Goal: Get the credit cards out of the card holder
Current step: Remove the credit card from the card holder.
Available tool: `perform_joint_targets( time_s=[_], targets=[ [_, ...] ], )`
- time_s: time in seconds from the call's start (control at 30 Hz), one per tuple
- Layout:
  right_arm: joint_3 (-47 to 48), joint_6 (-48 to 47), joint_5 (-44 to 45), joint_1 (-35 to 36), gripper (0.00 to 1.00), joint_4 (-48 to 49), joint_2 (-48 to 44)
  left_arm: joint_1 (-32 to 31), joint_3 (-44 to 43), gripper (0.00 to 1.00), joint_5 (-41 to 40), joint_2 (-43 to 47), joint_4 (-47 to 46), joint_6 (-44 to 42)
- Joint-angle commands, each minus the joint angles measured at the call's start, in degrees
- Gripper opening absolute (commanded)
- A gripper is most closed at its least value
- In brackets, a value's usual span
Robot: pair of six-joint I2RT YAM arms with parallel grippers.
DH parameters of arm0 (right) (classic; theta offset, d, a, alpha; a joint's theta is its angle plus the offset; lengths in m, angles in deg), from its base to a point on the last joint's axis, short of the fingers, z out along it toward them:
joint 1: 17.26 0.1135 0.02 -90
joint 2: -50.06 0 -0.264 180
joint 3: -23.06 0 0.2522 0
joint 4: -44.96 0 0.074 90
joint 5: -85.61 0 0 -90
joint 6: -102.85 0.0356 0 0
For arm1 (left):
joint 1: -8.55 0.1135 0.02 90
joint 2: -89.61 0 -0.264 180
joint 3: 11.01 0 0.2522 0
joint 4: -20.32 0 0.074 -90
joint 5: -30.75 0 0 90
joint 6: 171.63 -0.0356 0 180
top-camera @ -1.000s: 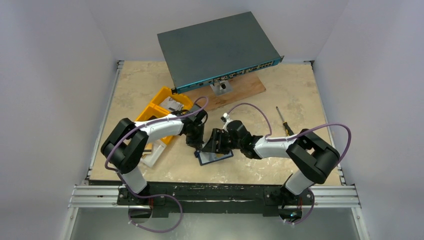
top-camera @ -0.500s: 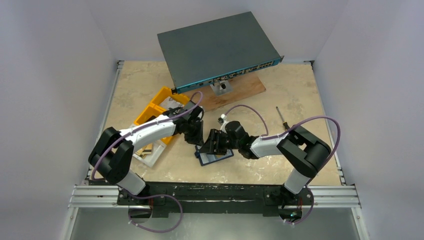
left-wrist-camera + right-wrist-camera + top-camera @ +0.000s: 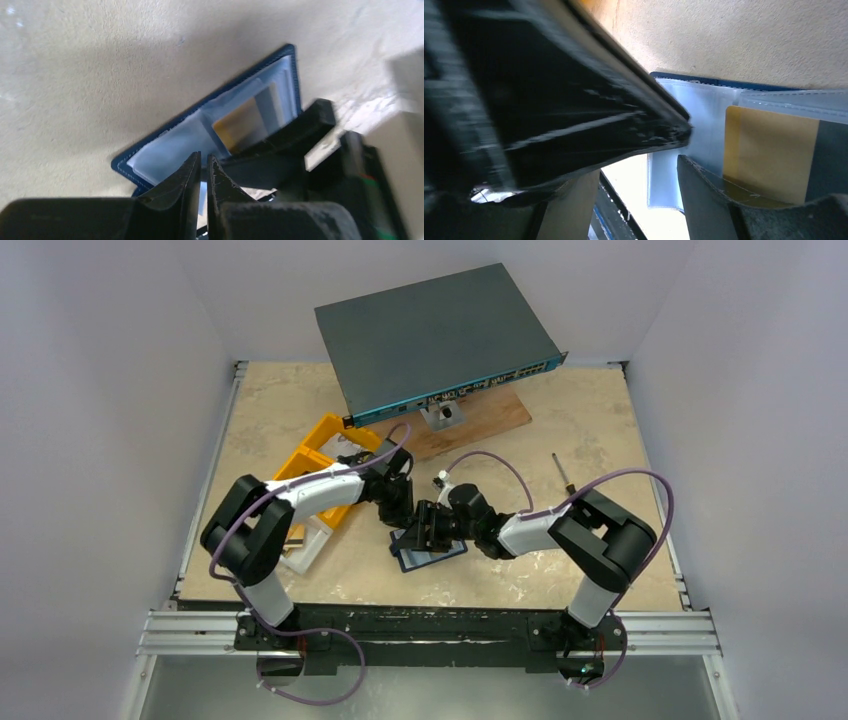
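Note:
The card holder [image 3: 443, 556] lies open on the table, navy rim [image 3: 121, 165] around pale clear sleeves [image 3: 167, 150]. One of the credit cards [image 3: 769, 150], with an orange-yellow patch, sits in a sleeve [image 3: 240, 125]. My left gripper [image 3: 400, 517] points down at the holder's left sleeve. Its jaws [image 3: 204, 159] are shut to a thin slit with pale sleeve showing through; whether it pinches anything is unclear. My right gripper [image 3: 421, 531] is open [image 3: 684, 147]. A loose sleeve corner [image 3: 664, 185] sits between its fingers, the lower finger [image 3: 709, 195] lying on the card.
Yellow bins [image 3: 318, 447] stand just behind the left arm, with a white piece [image 3: 306, 544] in front of them. A grey network switch [image 3: 435, 335] leans on a wooden board [image 3: 492, 418] at the back. A screwdriver [image 3: 568, 485] lies to the right.
The left gripper has shifted a little right and toward the holder, its jaws parting to a slit. The right gripper has edged left over the holder.

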Motion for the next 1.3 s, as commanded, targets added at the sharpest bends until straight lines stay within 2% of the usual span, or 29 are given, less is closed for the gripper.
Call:
perform_joint_targets(
  time_s=[0.0, 0.13, 0.23, 0.43, 0.53, 0.73, 0.9, 1.27],
  targets=[
    [0.78, -1.54, 2.32, 0.27, 0.59, -0.74, -3.77, -0.25, 2.73, 0.06, 3.34, -3.4, -4.81, 4.07],
    [1.61, -3.28, 4.65, 0.31, 0.58, -5.32, -7.12, -0.18, 4.83, 0.0, 0.01, -4.04, -4.44, 3.9],
    [3.14, -5.32, 7.06, 0.31, 0.58, -12.03, -10.67, -0.17, 4.99, 0.0, -2.29, -4.47, -3.01, 2.72],
    [9.69, -13.59, 22.41, 0.17, 0.56, -34.11, -16.2, -0.15, 5.26, 0.0, -1.84, -3.84, -3.69, 2.1],
    [10.72, -15.59, 27.07, 0.18, 0.52, -39.15, -16.04, -0.08, 4.79, 0.0, -0.92, -3.45, -4.17, 2.06],
    [11.32, -16.84, 33.71, 0.23, 0.38, -44.0, -14.38, -0.08, 4.91, 0.0, 2.52, -2.51, -6.7, 2.71],
    [11.35, -17.57, 35.15, 0.38, 0.31, -43.96, -12.78, -0.19, 6.27, 0.0, 5.87, -0.87, -10.2, 5.06],
    [11.3, -15.03, 35.95, 3.5, 0.16, -45.31, -9.97, -0.19, 13.37, 0.11, 9.37, 2.56, -21.74, 11.88]
  ],
)
